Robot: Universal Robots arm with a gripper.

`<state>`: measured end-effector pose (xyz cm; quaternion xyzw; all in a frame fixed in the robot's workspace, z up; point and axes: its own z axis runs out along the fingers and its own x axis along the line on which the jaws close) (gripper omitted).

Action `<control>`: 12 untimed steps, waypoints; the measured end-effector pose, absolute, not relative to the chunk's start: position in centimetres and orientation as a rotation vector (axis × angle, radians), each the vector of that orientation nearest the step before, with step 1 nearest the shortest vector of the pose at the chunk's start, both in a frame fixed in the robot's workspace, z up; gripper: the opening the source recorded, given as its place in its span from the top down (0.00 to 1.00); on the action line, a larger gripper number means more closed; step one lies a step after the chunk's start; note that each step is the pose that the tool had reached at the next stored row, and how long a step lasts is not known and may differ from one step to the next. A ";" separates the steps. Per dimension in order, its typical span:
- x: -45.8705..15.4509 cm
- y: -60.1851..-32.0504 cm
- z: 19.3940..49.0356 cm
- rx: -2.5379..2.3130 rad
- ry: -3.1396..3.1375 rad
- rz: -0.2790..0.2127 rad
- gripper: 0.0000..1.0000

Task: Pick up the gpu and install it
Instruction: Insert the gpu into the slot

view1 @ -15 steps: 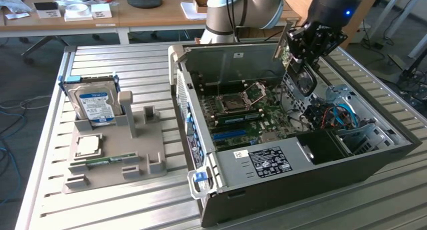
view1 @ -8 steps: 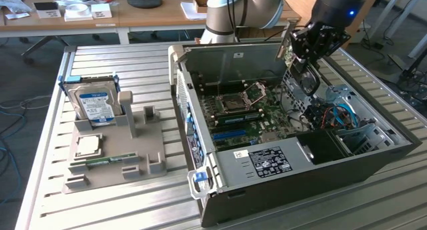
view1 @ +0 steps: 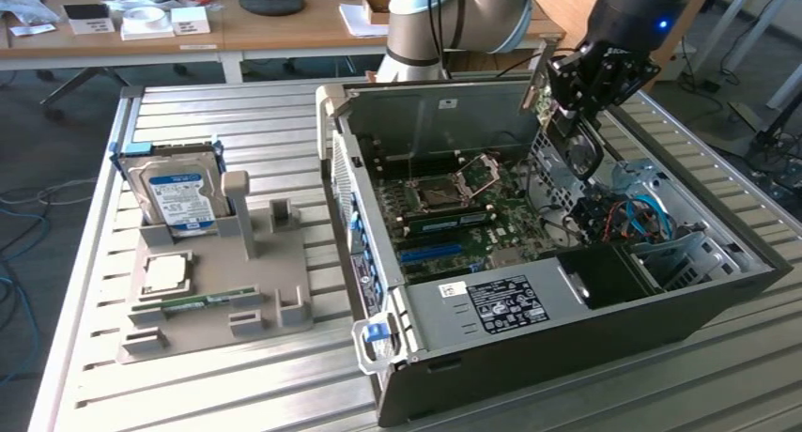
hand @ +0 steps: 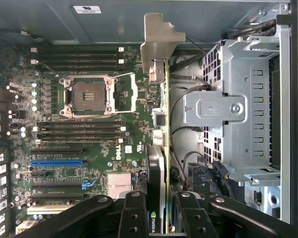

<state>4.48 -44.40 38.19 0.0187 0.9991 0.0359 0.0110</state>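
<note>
My gripper (view1: 566,108) (hand: 160,203) hangs over the open computer case (view1: 414,366), shut on the gpu (view1: 543,83) (hand: 163,124). The card is held on edge, its silver bracket (hand: 160,37) pointing away from the fingers (hand: 133,213). It hovers above the motherboard (view1: 470,216) (hand: 89,144), apart from it, near the grey drive cage (hand: 228,109). In the wrist view the blue slot (hand: 57,162) and the black slots lie to one side of the card's edge, and the empty processor socket (hand: 87,96) sits further along the board.
On the exterior view's left, a grey fixture (view1: 269,296) holds a blue-labelled hard drive (view1: 179,195), a processor chip (view1: 165,272) and a green memory stick (view1: 188,305). Cables (view1: 633,216) and the drive cage crowd the case's right side. The arm's base (view1: 426,28) stands behind the case.
</note>
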 end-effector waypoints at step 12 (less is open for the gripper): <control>4.4 -44.4 38.2 0.046 3.117 0.112 0.73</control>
